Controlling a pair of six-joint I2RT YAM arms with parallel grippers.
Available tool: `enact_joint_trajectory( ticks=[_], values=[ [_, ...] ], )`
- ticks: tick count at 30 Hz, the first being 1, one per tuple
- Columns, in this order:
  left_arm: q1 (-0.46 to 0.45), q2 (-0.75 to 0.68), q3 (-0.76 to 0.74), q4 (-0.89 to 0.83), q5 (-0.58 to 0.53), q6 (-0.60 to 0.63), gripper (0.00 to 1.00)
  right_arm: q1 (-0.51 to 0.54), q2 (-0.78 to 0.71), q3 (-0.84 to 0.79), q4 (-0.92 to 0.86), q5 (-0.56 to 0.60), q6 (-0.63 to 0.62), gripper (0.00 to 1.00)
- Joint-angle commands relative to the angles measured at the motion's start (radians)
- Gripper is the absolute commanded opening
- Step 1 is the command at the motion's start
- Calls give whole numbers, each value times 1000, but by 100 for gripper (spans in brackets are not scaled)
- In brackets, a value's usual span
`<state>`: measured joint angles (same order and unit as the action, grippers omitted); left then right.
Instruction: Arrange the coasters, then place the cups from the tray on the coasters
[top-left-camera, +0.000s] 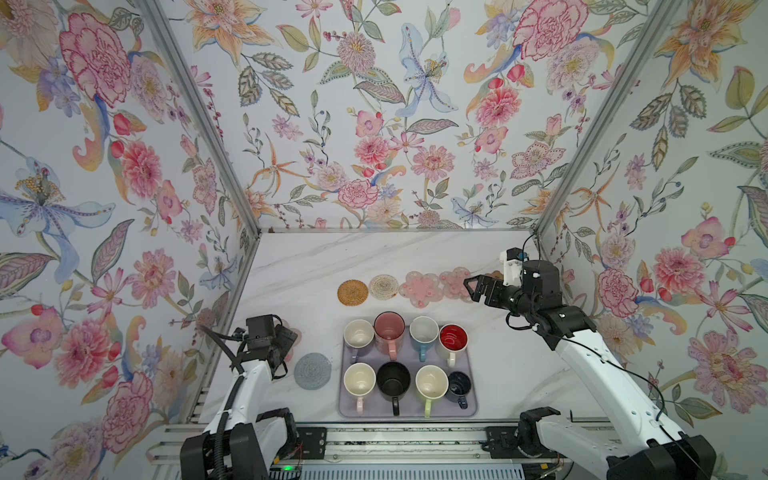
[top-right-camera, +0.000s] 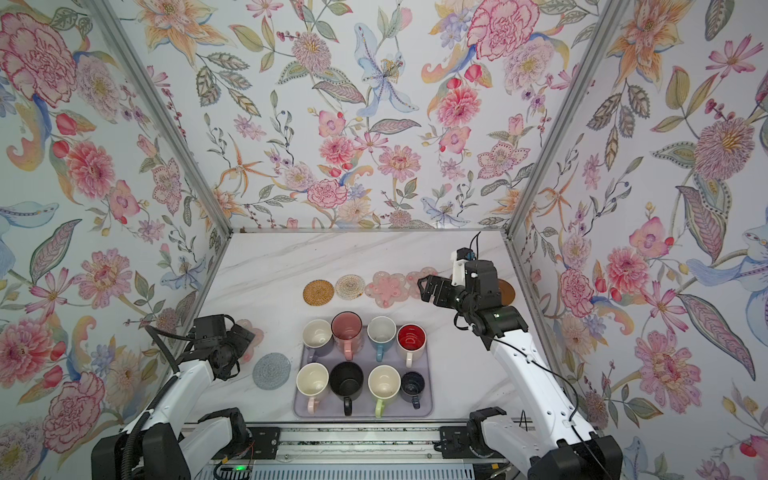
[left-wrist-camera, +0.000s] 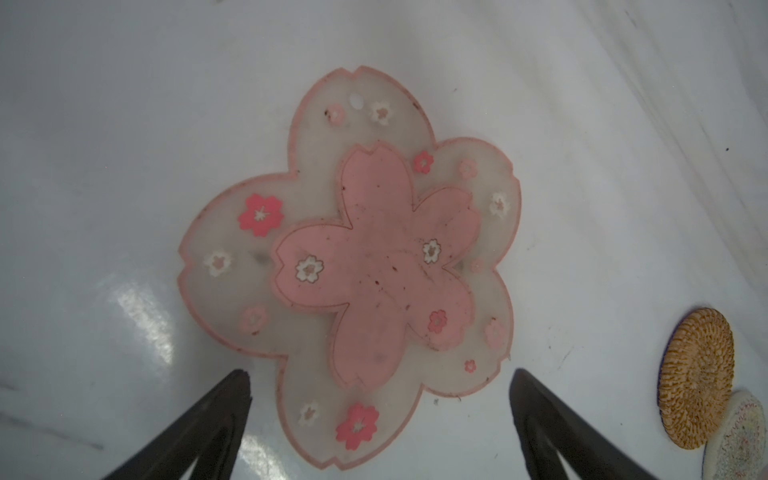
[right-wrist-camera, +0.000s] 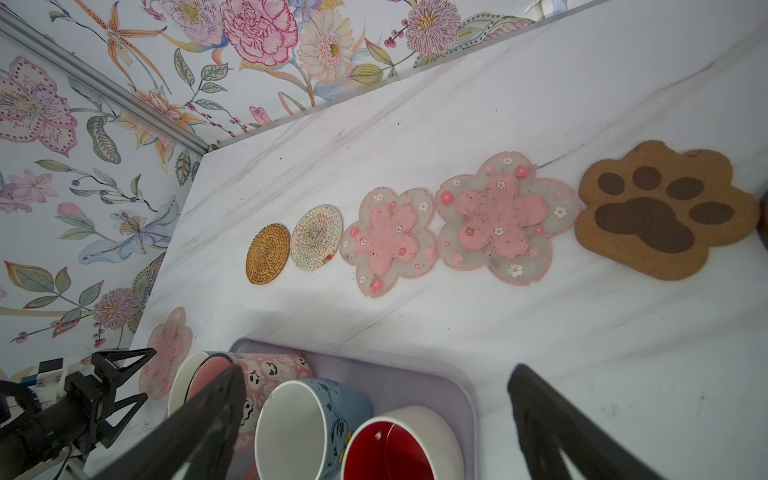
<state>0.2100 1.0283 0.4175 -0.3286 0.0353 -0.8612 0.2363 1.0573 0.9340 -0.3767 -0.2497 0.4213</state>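
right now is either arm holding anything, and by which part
Nothing is held. The left gripper hangs open over a pink flower coaster; the right gripper is open and empty too.

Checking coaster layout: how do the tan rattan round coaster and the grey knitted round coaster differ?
The tan rattan round coaster is golden-brown coiled wicker; the grey knitted round coaster is pale grey yarn. The rattan one ends the far row, beside the beige woven round coaster; the grey one lies alone, left of the pale lavender rectangular tray. Both are round, flat and bare on top.
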Motion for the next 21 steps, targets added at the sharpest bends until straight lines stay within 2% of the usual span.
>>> enact_joint_trajectory(
  ticks=[1,13,21],
  values=[
    [10,15,-11,41,16,17,99,6,-22,-8,4,14,-23,99],
    [10,81,-12,115,46,25,99,6,-29,-6,-4,17,-21,99],
    [11,135,-8,192,109,37,99,8,-29,-6,-4,19,-16,99]
  ],
)
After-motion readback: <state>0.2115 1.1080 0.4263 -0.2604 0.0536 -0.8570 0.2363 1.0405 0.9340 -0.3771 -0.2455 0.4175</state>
